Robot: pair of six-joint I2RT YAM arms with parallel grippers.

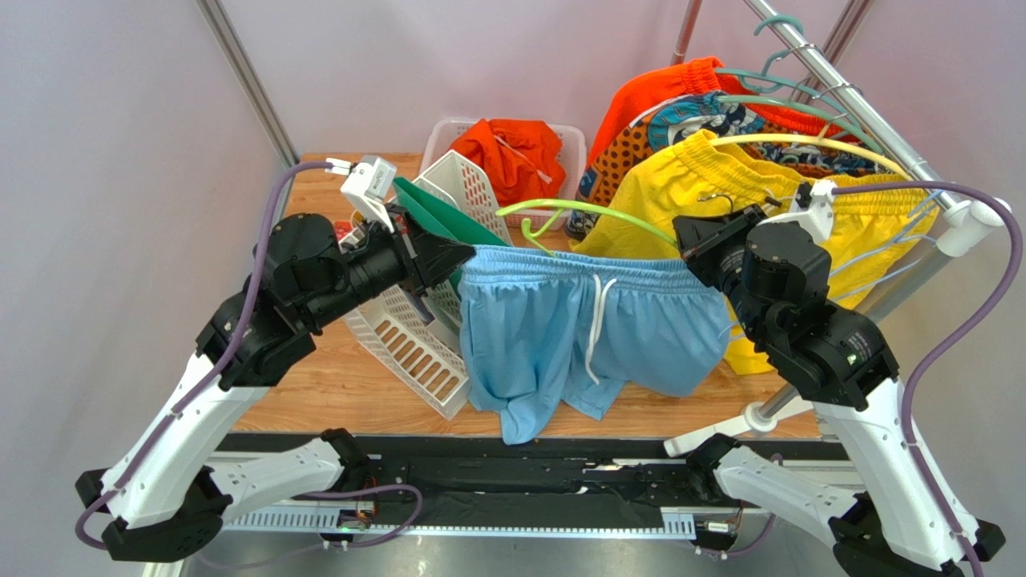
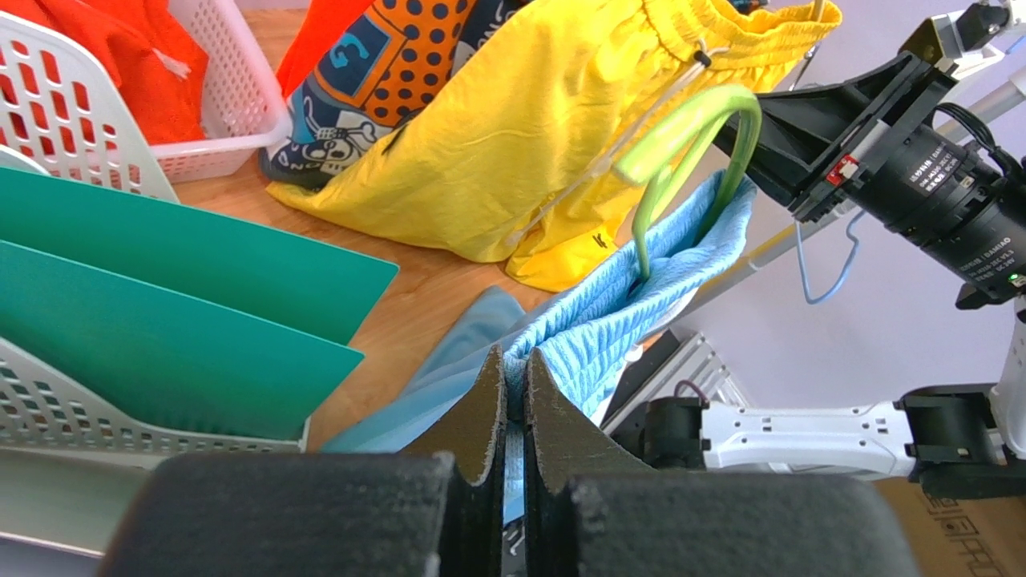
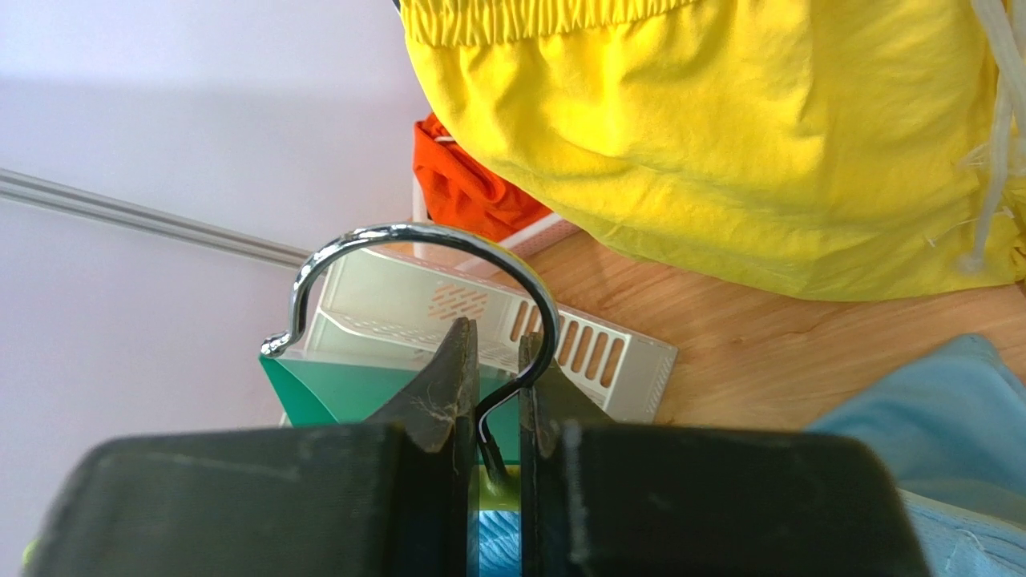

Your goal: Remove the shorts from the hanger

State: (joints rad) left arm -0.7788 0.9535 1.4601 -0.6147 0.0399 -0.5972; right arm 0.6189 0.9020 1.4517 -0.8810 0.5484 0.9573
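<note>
The light blue shorts (image 1: 590, 325) with a white drawstring hang in the air between my two grippers, still draped over a lime green hanger (image 1: 578, 214). My left gripper (image 1: 464, 271) is shut on the left end of their waistband; the left wrist view shows its tips (image 2: 514, 373) pinching the blue cloth (image 2: 638, 301) below the hanger's arm (image 2: 687, 144). My right gripper (image 1: 693, 241) is shut on the stem of the hanger's chrome hook (image 3: 410, 235), which stands between its tips (image 3: 494, 361). The bright orange shorts (image 1: 512, 150) lie in a white basket (image 1: 448, 130) at the back.
A yellow pair (image 1: 771, 192) and an orange-and-teal patterned pair (image 1: 674, 132) hang on the metal rack rail (image 1: 867, 108) at the right, with spare teal hangers (image 1: 795, 84). A white slotted bin (image 1: 416, 349) with green dividers (image 1: 440, 214) lies under my left arm.
</note>
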